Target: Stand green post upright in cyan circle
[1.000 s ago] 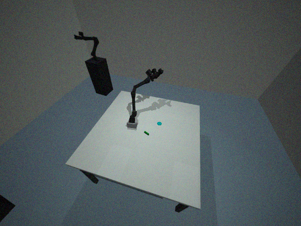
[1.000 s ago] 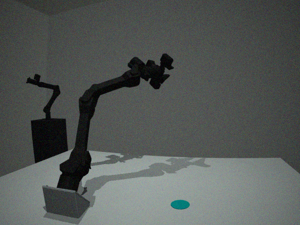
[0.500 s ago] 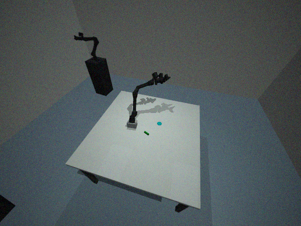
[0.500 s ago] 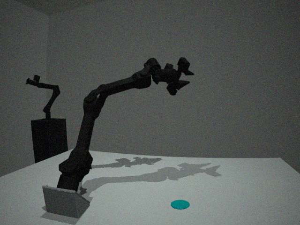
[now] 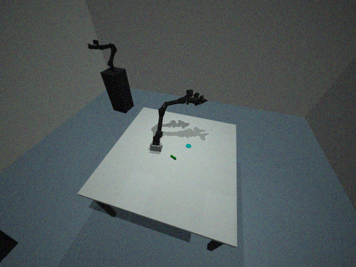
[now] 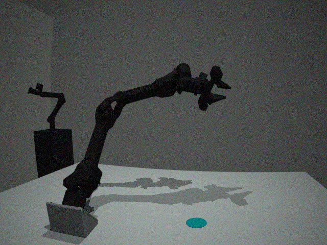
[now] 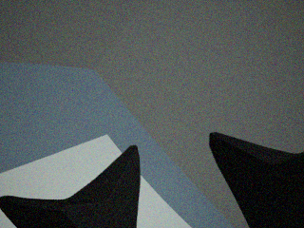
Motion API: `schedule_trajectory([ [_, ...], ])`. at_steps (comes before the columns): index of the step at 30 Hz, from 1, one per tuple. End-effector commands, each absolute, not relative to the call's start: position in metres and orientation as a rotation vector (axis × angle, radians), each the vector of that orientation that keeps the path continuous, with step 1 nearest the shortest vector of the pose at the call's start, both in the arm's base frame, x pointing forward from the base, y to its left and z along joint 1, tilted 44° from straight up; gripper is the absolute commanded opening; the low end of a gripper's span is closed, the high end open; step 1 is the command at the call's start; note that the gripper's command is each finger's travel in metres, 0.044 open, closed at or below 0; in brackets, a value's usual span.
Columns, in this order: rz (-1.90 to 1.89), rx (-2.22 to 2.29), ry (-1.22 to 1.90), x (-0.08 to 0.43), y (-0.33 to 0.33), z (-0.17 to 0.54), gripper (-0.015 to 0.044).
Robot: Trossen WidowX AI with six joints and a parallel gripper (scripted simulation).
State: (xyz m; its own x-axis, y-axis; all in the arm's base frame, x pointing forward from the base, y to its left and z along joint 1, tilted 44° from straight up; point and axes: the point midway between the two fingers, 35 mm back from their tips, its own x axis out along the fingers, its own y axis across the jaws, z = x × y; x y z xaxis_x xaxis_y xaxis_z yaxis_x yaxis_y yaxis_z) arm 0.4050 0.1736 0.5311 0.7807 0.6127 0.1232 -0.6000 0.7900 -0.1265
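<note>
The green post (image 5: pixel 173 157) lies flat on the white table (image 5: pixel 161 198), a short way out from the arm's grey base block (image 5: pixel 155 147) and near the cyan circle (image 5: pixel 188 146) without touching it. It shows only in the top view; the exterior view takes in the circle but not the post, and the wrist view shows just table edge, floor and wall.

The gripper (image 6: pixel 220 91) hangs high above the table, well apart from the post, pointing outward and only slightly down. Its fingers stand about half apart with nothing between them.

Judging by its look, the post is a small, stiff, straight stick, likely light and smooth. It should not bend or crush, but a slick round or narrow body could roll or twist in the fingers as it is tipped upright. The best hold seems to be across its narrow width, toward one end rather than at the middle, so the free end can swing down to meet the circle
</note>
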Motion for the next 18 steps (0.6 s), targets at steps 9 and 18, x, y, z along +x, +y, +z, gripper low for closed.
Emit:
schedule_trajectory([
  [9, 0.592, -0.106, 0.101, 0.454, 0.145, 0.443, 0.0233],
  [18, 0.545, -0.106, 0.281, 0.476, 0.117, 0.383, 0.0233],
])
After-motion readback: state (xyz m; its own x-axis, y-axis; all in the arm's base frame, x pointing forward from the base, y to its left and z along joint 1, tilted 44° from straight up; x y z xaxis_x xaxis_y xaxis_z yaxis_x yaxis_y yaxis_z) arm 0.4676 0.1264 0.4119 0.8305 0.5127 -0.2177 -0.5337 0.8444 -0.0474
